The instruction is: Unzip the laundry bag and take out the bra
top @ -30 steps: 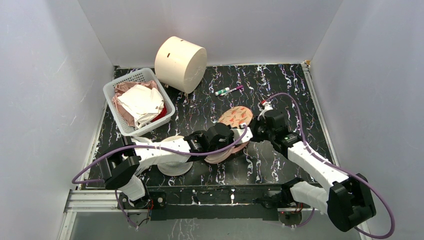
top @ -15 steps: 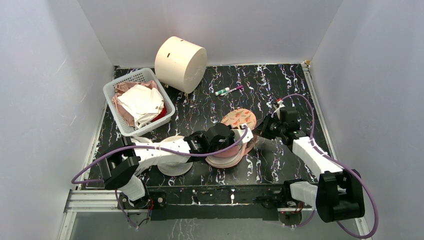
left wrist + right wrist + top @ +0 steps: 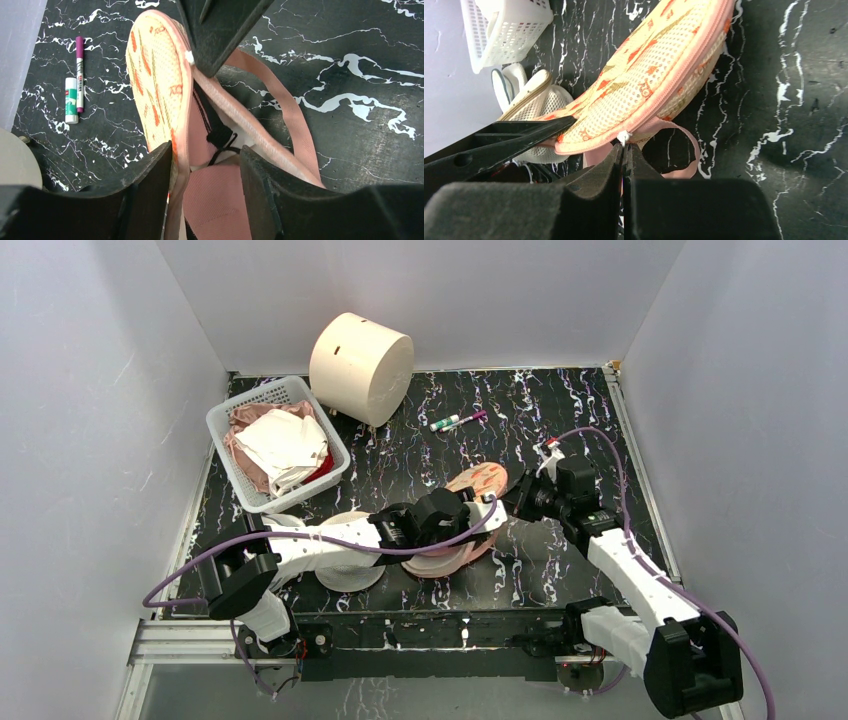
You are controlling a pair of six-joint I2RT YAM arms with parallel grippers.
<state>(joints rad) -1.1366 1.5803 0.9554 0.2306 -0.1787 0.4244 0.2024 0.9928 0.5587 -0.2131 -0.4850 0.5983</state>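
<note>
The laundry bag (image 3: 477,481) is peach with red-orange motifs and is tilted off the table between both grippers. My right gripper (image 3: 625,146) is shut on its white zip pull (image 3: 624,136), at the bag's right side (image 3: 513,502). My left gripper (image 3: 206,150) is part open around the bag's near pink edge (image 3: 220,200), and shows in the top view (image 3: 480,523). The zip gapes in the left wrist view. Inside shows the pink bra (image 3: 200,127) with black edging and a black strap (image 3: 220,137). The pink loop strap (image 3: 295,125) hangs to the right.
A white basket (image 3: 275,440) of clothes stands at the back left beside a cream cylinder (image 3: 360,365). Two markers (image 3: 455,421) lie at the back middle. White mesh dome bags (image 3: 345,565) lie under my left arm near the front edge.
My right gripper has pulled the zip pull out to the right, then eased back a little. The bag has tipped more on edge and its opening has widened. My left gripper stays put.
</note>
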